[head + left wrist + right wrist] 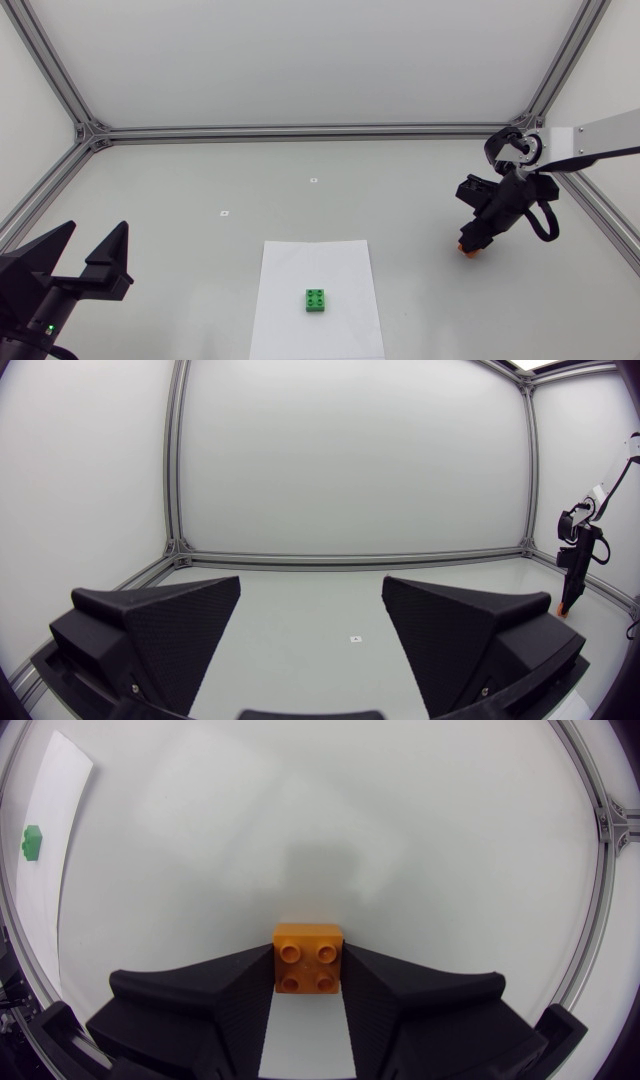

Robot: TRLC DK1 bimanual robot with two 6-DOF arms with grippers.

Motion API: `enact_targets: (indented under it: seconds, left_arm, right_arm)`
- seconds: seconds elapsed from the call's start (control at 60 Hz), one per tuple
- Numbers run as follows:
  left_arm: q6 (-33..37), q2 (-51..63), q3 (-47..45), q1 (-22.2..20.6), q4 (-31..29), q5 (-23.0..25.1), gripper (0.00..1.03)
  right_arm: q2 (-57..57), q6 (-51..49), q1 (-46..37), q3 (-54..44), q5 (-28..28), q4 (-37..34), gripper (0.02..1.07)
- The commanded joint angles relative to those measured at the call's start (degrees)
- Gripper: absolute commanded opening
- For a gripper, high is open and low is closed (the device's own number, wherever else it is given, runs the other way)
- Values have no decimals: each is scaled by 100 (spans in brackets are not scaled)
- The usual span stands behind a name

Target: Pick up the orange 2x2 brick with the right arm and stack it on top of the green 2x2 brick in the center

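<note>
Our right gripper's (308, 970) jaws are clamped on the orange brick (307, 952) from two sides, studs facing the wrist camera; it sits at the table's (400, 200) right side, well apart from the green brick (317, 300), which stands on a white sheet (300, 262) at the centre; our left gripper (96, 228) rests at the near left, jaws wide apart.

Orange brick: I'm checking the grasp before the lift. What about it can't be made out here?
Head view: the right gripper covers most of the orange brick; only an edge shows.
Left wrist view: a far-off speck, too small to judge.
Right wrist view: the fingers hide its sides; whether it sits on the table cannot be told.
</note>
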Motion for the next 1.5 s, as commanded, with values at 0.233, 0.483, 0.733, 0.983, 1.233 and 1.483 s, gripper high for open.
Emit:
enact_targets:
  seconds: [0.233,0.483,0.733,0.983,1.233,1.483]
  left_arm:
    - [73,-45,-235,14,-84,25,99]
    - [73,-45,-235,14,-84,25,99]
    - [73,-45,-235,14,-84,25,99]
    - [73,-45,-235,22,-84,25,99]
    - [73,-45,-235,14,-84,25,99]
    - [73,-45,-235,14,-76,25,99]
  right_arm:
    - [-1310,-250,620,-80,-35,-658,8]
    - [-2039,-65,1798,-230,9,-948,8]
    - [-2136,357,3547,-511,316,-921,8]
    - [-1749,427,4417,-63,26,-851,8]
    - [-1292,427,5015,183,26,-552,8]
    - [-853,49,5287,429,-114,-332,8]
